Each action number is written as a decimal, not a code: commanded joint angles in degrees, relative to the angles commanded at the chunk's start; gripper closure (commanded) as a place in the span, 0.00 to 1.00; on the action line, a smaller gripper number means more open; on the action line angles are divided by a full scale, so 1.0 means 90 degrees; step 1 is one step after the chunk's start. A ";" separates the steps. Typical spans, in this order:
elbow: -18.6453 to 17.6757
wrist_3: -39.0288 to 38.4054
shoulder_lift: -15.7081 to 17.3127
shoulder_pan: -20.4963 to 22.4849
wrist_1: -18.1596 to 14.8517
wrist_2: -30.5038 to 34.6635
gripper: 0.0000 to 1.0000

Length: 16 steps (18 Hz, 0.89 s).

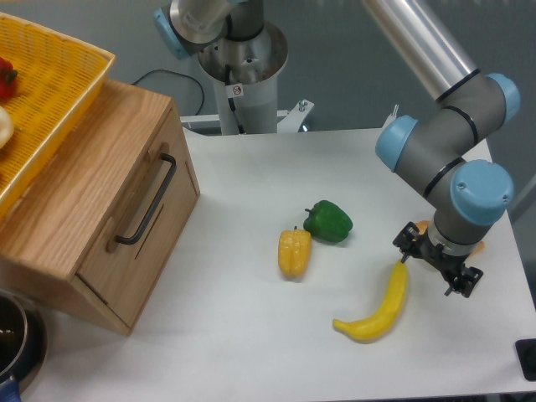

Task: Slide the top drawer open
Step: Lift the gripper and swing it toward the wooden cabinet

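Note:
The top drawer (164, 219) is the light-oak front panel of the wooden cabinet at the left, and it sits flush with the cabinet body. A long black bar handle (147, 201) runs along that panel. My gripper (435, 264) hangs far away at the right side of the table, just above the upper end of a banana. Its open black fingers show below the wrist. Nothing can be seen held in it.
A yellow woven basket (71, 79) with produce rests on the cabinet top. A green pepper (328, 220), a yellow pepper (294, 252) and the banana (378, 310) lie mid-table. An orange object (479, 246) peeks out behind the wrist. A dark pot (15, 339) stands at the bottom left.

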 joint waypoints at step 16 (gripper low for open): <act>-0.1046 -0.2376 0.1895 -0.0401 -0.0282 -0.0917 0.00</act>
